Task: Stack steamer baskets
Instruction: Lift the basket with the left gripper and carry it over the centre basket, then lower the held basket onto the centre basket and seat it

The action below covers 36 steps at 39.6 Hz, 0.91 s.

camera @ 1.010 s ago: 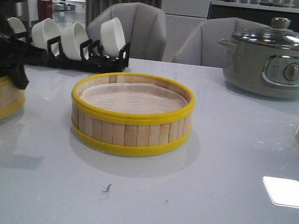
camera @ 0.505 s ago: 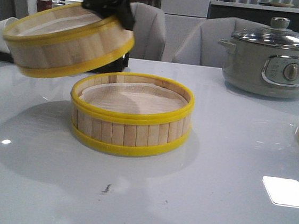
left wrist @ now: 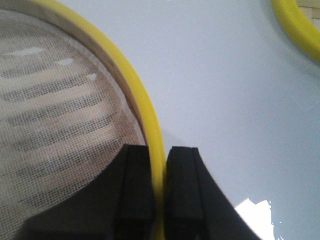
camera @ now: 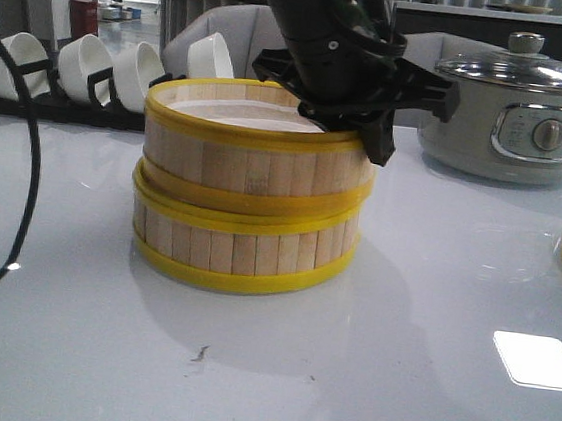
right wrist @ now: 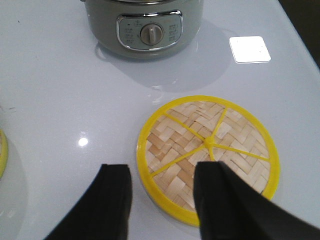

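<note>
Left gripper (left wrist: 159, 192), clamped on the upper basket's (camera: 256, 163) rim, has just set it onto the lower basket (camera: 244, 252); lid (right wrist: 207, 155) remains.

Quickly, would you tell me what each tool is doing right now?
Left tool: shut on the top basket rim.
Right tool: open, empty, above the lid.

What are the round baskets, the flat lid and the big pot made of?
The upper basket and lower basket look like pale bamboo slats between glossy yellow rims, probably plastic; a whitish mesh cloth lines the upper one. The lid looks like woven bamboo strips inside a yellow ring. The pot seems grey-green painted metal, with a clear glass lid.
</note>
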Tool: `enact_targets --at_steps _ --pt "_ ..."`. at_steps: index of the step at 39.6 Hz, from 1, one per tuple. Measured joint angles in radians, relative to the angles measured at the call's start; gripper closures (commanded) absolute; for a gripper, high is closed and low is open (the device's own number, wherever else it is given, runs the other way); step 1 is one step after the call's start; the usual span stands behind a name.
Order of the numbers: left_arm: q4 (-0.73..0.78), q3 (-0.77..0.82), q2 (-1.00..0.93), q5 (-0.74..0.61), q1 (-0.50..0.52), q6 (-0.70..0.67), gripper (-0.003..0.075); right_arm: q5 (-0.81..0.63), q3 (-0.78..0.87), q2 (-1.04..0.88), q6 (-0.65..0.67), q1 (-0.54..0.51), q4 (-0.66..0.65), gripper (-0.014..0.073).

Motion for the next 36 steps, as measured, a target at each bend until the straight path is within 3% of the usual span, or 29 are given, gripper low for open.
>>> enact_targets --at_steps 36 --pt "0.005 0.0 0.014 0.012 -0.008 0.0 0.0634 0.001 0.0 0.0 0.0 0.0 0.002 0.019"
